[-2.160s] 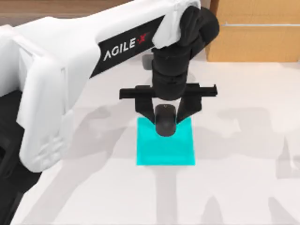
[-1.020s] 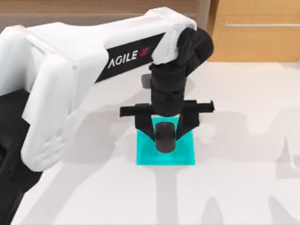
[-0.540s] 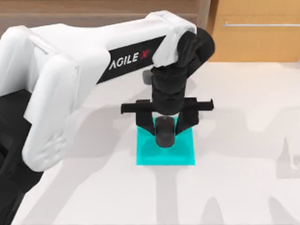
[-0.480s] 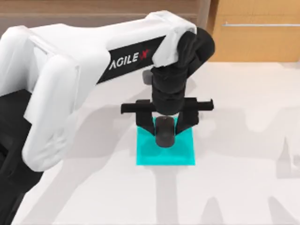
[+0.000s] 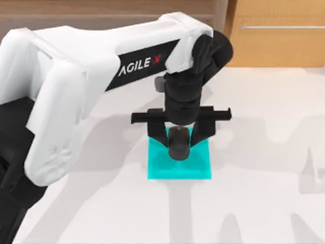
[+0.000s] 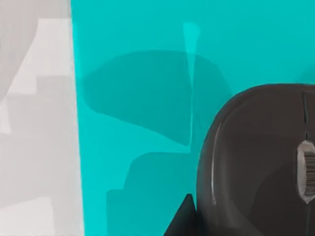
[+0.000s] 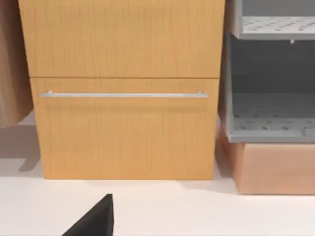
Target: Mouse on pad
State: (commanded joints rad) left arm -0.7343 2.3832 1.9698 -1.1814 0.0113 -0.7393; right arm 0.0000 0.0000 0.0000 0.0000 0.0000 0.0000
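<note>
Over the far half of the pad you see your left gripper pointing straight down, its two black fingers set narrowly on either side of the mouse, closed on its flanks. From the top view the mouse sits between those fingers, its long axis running away from you, its near end reaching toward the pad's middle. That view does not let you tell whether the mouse is resting on the cyan surface or held just above it.

Your left wrist view adds what the top view cannot: the mouse seen close, with its grey scroll wheel at one edge, and a soft shadow lying on the pad beside it. One straight edge of the pad meets the pale bench there, and a dark tip of a gripper finger touches the mouse's side.

Your right wrist view looks elsewhere: a wooden cabinet with a silver bar handle, a grey perforated shelf unit beside it, and one black fingertip of the right gripper above the bench. You cannot tell how wide that right gripper stands.
</note>
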